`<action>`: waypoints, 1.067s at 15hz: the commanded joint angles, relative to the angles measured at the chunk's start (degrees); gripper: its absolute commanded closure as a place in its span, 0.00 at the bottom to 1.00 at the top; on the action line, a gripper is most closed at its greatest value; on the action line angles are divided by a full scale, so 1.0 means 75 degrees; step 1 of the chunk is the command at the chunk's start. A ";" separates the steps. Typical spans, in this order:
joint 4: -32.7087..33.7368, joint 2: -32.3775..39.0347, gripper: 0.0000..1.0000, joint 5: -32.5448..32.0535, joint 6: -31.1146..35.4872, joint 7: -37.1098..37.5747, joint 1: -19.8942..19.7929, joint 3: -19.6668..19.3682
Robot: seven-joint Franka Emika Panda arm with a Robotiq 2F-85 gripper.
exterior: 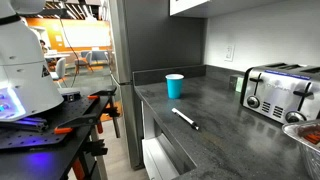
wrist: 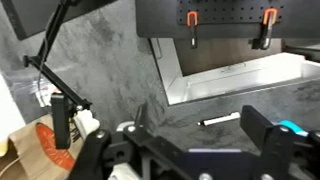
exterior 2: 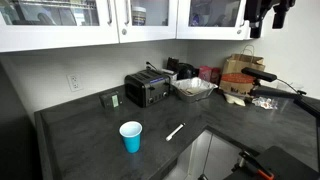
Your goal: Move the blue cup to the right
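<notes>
Standing cup: one blue cup [exterior 2: 131, 137], plain turquoise, tapered, wider rim, no handle, upright.
Cup place: dark tabletop [exterior 2: 80, 140], toward its near edge in an exterior view, left of the pen [exterior 2: 175, 131].
Counts: one cup, one pen, one chrome toaster [exterior 2: 147, 90] farther back.
End effector [wrist: 180, 150]: released, fingers spread, holding nothing.

Kitchen, dark stone countertop [exterior 2: 90, 140], white upper cabinets [exterior 2: 90, 20], chrome toaster [exterior 2: 147, 90], wall outlet [exterior 2: 74, 82]
</notes>
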 commanded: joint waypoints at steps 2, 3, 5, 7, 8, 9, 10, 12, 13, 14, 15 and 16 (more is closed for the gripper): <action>0.0029 0.0010 0.00 -0.0090 -0.0053 0.0116 0.0196 -0.0119; 0.0029 0.0010 0.00 -0.0090 -0.0052 0.0116 0.0196 -0.0119; 0.0029 0.0010 0.00 -0.0090 -0.0052 0.0116 0.0196 -0.0119; -0.0039 0.0034 0.00 -0.0125 0.0186 0.0226 0.0178 -0.0086; -0.0086 0.0145 0.00 -0.0025 0.0442 0.0415 0.0185 -0.0062; -0.0132 0.0265 0.00 0.0063 0.0697 0.0632 0.0194 -0.0022; -0.0174 0.0481 0.00 0.0253 0.1017 0.0961 0.0215 0.0045; -0.0255 0.0992 0.00 0.0649 0.1611 0.1491 0.0313 0.0218; -0.0246 0.1364 0.00 0.0951 0.1853 0.1716 0.0418 0.0310; -0.0279 0.1738 0.00 0.1269 0.2210 0.1931 0.0520 0.0410; -0.0210 0.2237 0.00 0.1532 0.2418 0.2052 0.0634 0.0551; -0.0136 0.2700 0.00 0.1766 0.2621 0.2140 0.0735 0.0676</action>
